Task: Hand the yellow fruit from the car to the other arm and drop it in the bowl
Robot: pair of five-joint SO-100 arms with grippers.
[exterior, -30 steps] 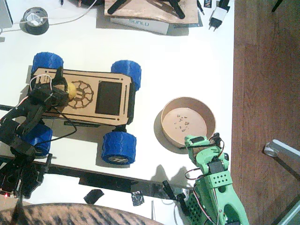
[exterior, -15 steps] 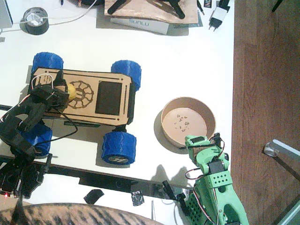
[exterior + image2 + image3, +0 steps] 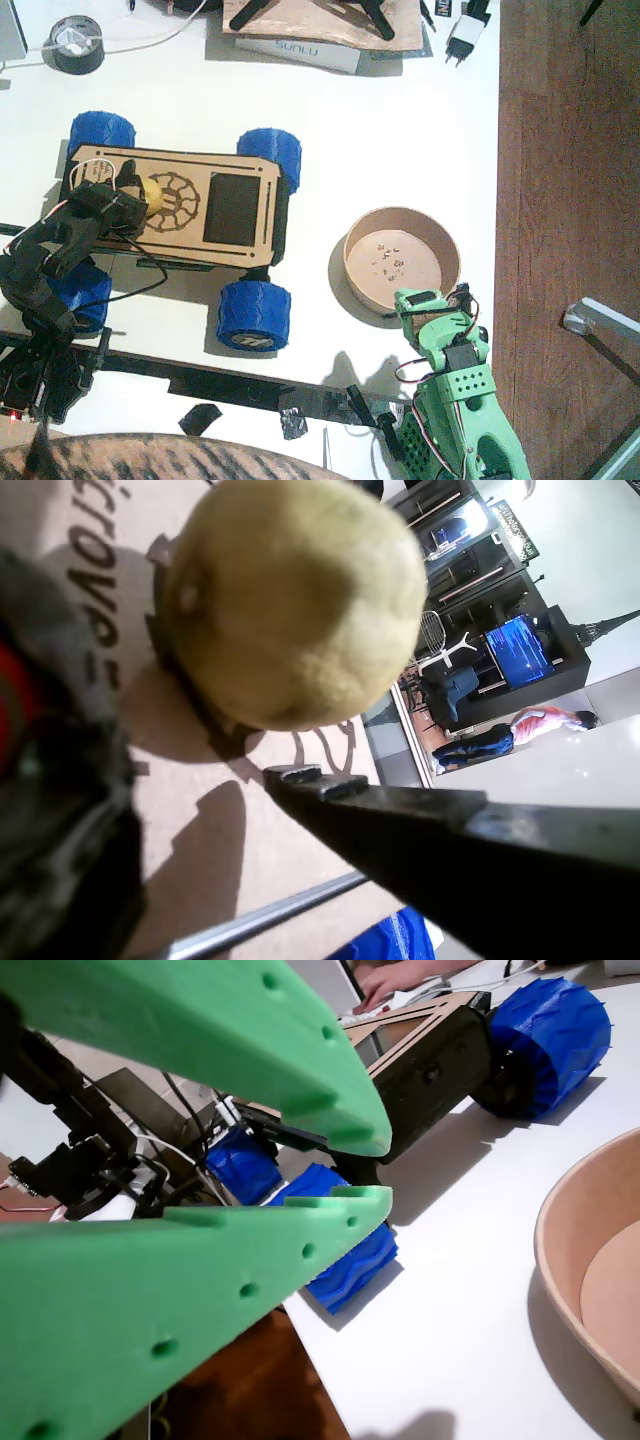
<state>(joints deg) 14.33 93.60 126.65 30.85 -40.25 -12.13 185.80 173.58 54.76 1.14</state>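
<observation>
Your left gripper (image 3: 128, 195), the black one, sits low over the near-left end of the car (image 3: 240, 205), its jaws parted on either side of the yellow fruit (image 3: 152, 193). In a wrist view the fruit (image 3: 295, 600) fills the space just ahead of the dark lower jaw, resting on the wooden deck by the engraved emblem; you cannot tell whether either jaw touches it. Your right gripper (image 3: 418, 300), green, hangs at the near rim of the bowl (image 3: 445, 243), its jaws narrowly apart and holding nothing. Bare white table (image 3: 400, 150) lies between car and bowl. The table's right edge runs just beyond the bowl.
</observation>
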